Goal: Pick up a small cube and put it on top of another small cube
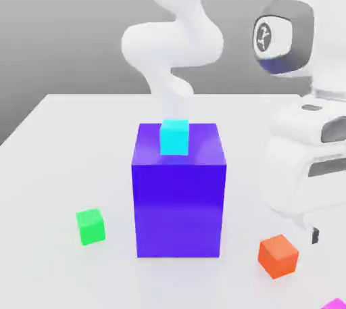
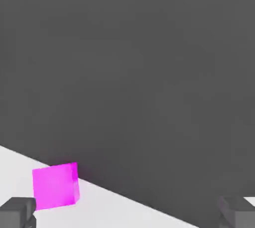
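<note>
Exterior view: I am watching the white surface (image 1: 61, 132) carrying a big blue-violet block (image 1: 179, 196) standing upright near the middle, and a cyan small cube (image 1: 174, 136) is sitting on its top face near its centre. The green cube (image 1: 90, 226) is resting on the surface toward the exterior view's left of the block, near it but not touching. An orange small cube (image 1: 278, 255) is lying on the surface toward the exterior view's right of the block, apart from it. A corner of the magenta-pink cube (image 1: 334, 304) is peeking in at the bottom edge on the exterior view's right, well apart from the green cube, with the block and the orange cube lying between them. The white arm (image 1: 307, 132) is filling the exterior view's right side, bulky and close to the camera. Hand view: I am seeing the gripper (image 2: 127, 212) with its two dark fingertips (image 2: 17, 212) standing far apart, nothing between them. The magenta-pink cube (image 2: 55, 185) is sitting on the surface just beside one fingertip, outside the gap rather than centred in it; I cannot tell whether it is touching that fingertip. Dark grey background is taking up the rest.
</note>
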`<state>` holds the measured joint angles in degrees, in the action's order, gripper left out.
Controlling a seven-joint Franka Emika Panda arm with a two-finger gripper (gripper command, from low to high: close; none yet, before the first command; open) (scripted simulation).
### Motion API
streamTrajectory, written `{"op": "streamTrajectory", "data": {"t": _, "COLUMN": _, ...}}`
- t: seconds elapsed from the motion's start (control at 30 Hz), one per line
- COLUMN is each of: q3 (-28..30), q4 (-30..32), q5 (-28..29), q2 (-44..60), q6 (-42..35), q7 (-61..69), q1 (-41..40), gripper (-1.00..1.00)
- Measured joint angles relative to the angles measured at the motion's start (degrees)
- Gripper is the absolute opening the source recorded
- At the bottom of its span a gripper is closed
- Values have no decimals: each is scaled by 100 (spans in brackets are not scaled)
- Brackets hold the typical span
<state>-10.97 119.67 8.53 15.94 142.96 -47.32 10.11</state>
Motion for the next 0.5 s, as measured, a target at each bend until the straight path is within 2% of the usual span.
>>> {"op": "streamTrajectory", "data": {"t": 0.2, "q3": -67, "q4": -248, "q5": 168, "q2": 1248, "q6": 261, "q7": -31, "q1": 327, "gripper": 0}}
{"op": "streamTrajectory", "data": {"t": 0.3, "q3": 53, "q4": -397, "q5": 318, "q2": 1871, "q6": 654, "q7": -125, "q1": 459, "gripper": 0}}
{"op": "streamTrajectory", "data": {"t": 0.33, "q3": 100, "q4": -441, "q5": 362, "q2": 2049, "q6": 783, "q7": -155, "q1": 498, "gripper": -100}}
{"op": "streamTrajectory", "data": {"t": 0.5, "q3": 98, "q4": -441, "q5": 352, "q2": 2049, "q6": 784, "q7": -146, "q1": 497, "gripper": -100}}
